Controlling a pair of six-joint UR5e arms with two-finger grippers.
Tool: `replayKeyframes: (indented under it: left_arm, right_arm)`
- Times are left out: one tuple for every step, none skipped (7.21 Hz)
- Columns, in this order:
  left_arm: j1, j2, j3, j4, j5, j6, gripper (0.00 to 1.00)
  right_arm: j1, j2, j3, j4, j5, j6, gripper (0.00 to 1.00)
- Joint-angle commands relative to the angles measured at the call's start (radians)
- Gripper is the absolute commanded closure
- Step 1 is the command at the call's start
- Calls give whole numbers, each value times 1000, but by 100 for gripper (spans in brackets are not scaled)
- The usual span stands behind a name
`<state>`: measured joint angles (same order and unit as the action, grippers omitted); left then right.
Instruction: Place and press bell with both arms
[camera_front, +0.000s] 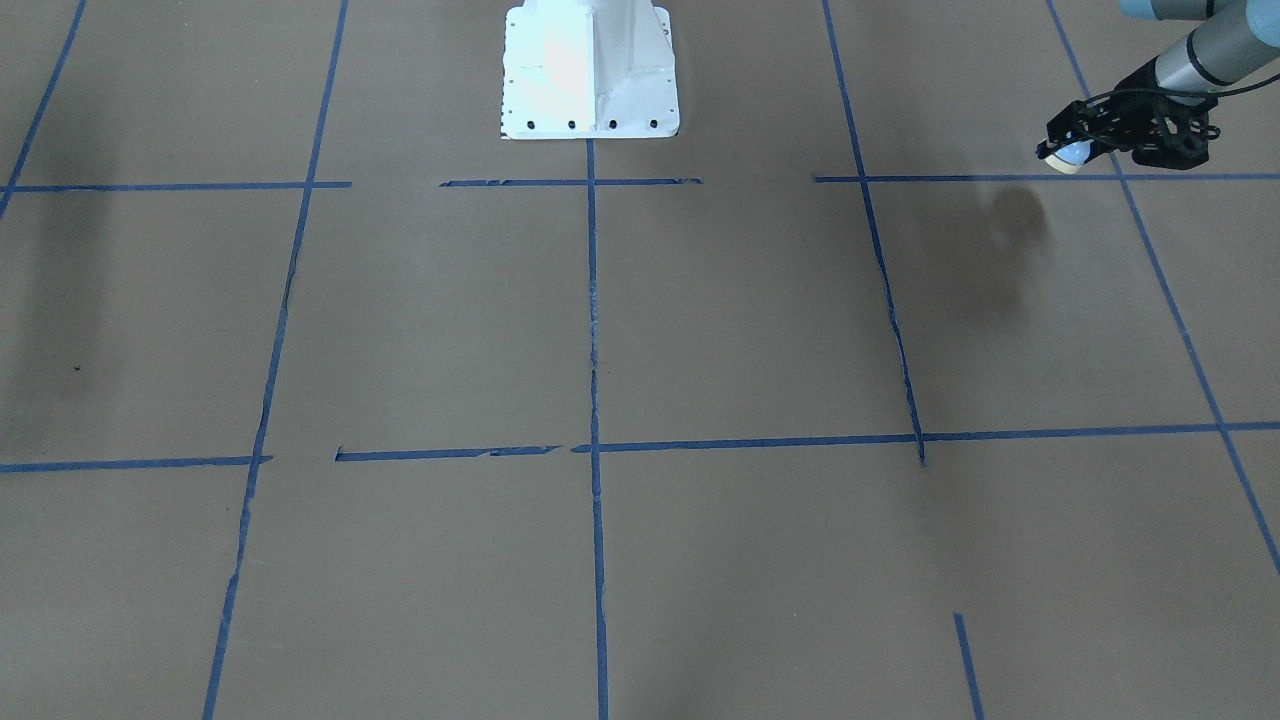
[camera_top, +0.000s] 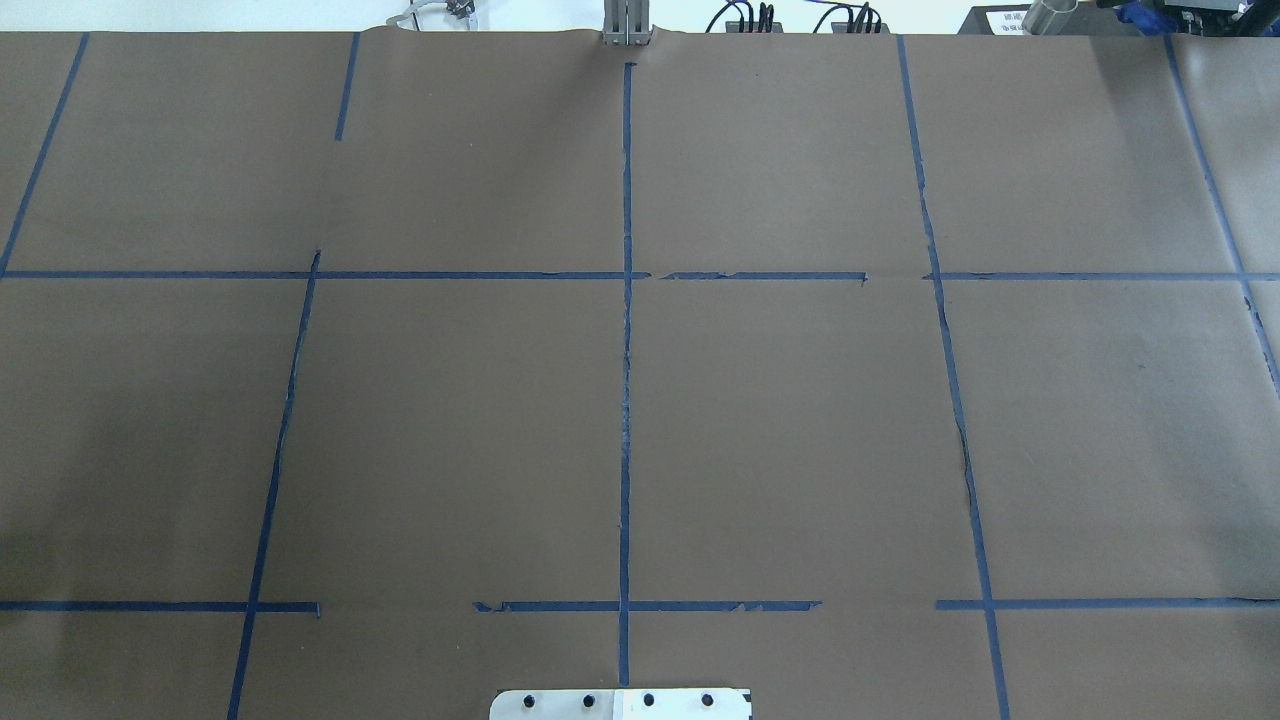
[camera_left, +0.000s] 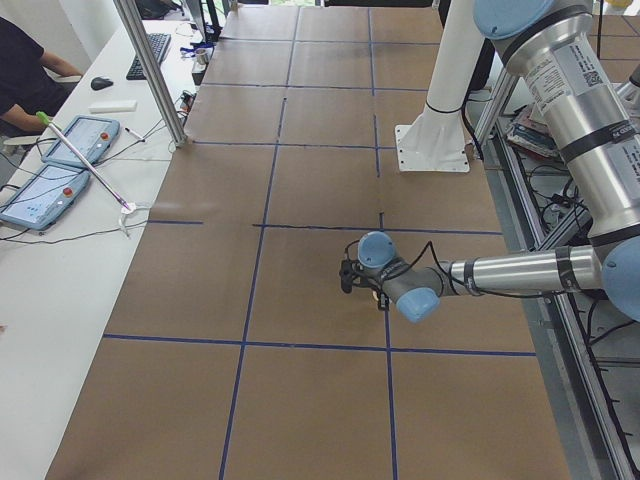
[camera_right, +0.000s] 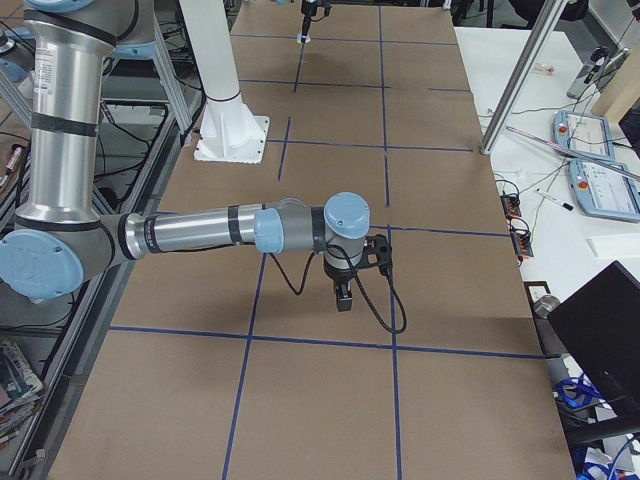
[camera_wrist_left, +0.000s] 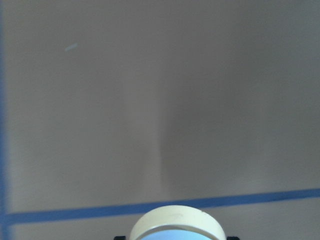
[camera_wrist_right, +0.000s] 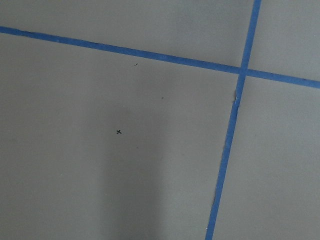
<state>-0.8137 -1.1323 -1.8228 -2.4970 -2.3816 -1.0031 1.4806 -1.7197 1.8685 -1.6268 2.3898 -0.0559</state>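
My left gripper (camera_front: 1058, 152) hangs above the table at the far right of the front-facing view, shut on the bell (camera_front: 1072, 156), which is held tilted and clear of the surface. The bell's cream base (camera_wrist_left: 177, 225) fills the bottom edge of the left wrist view, above a blue tape line. The left arm (camera_left: 520, 272) reaches over the near table. My right gripper (camera_right: 343, 296) shows only in the exterior right view, pointing down above the table; it is open. The right wrist view shows no fingers.
The brown table (camera_top: 800, 420) carries a grid of blue tape lines (camera_front: 592, 300). The white pedestal base (camera_front: 590, 70) stands at the robot's edge. A metal post (camera_left: 150, 70) and tablets (camera_left: 80, 140) stand on the operators' side. A small x mark (camera_wrist_right: 119, 132) lies under the right wrist.
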Motion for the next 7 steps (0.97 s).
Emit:
replayKeyframes:
  left_arm:
    - [149,-238,-33,9,5,-232,100]
    - [146,-379,-30,118,19,-289,100]
    - [146,-511,-36,280,21,-302,100]
    - [137,-678,-41,493,21,-305,100]
    - [143,-827,-17,641,69,-296,100]
    - [148,-971,93,689,141,-293,100]
    - [149,-1141,285,701,148,-295,100]
  right_arm:
    - [0,3,-2,-1,-1,2,0]
    - [-2,3,-5,-2,-1,2,0]
    - [-2,3,-5,-2,-1,2,0]
    - [-2,5,-8,-2,-1,1,0]
    - [-5,5,-11,-1,-1,2,0]
    - [-5,5,-8,-1,0,1,0]
    - [-11,6,-11,-1,0,1,0]
